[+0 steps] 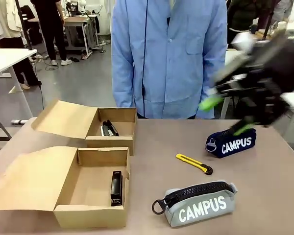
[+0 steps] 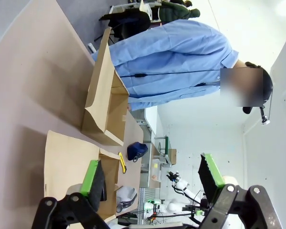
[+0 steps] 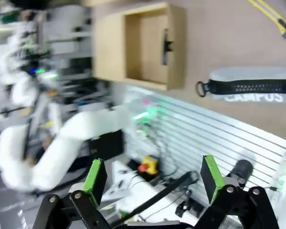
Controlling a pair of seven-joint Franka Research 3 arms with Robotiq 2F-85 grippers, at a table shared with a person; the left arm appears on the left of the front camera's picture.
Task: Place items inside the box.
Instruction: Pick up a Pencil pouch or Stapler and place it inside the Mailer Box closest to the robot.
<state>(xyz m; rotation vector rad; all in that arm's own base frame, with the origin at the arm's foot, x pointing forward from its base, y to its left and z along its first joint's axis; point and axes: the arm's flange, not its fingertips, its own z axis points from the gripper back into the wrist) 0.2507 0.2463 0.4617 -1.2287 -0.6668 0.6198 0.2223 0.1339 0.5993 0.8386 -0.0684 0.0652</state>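
Note:
Two open cardboard boxes stand at the table's left. The near box holds a black stapler, and the far box holds another stapler. A yellow-black utility knife lies mid-table. Close to the front edge lies a grey CAMPUS pouch, and a navy CAMPUS pouch is at the right. My right gripper, motion-blurred, hangs open just above the navy pouch, holding nothing. Its wrist view shows its open gripper, the near box and the grey pouch. My left gripper is open and empty, well above the table.
A person in a light blue coat stands at the far edge, behind the boxes and the navy pouch. Both box lids slant open to the left. Bare tabletop runs between the boxes and the pouches.

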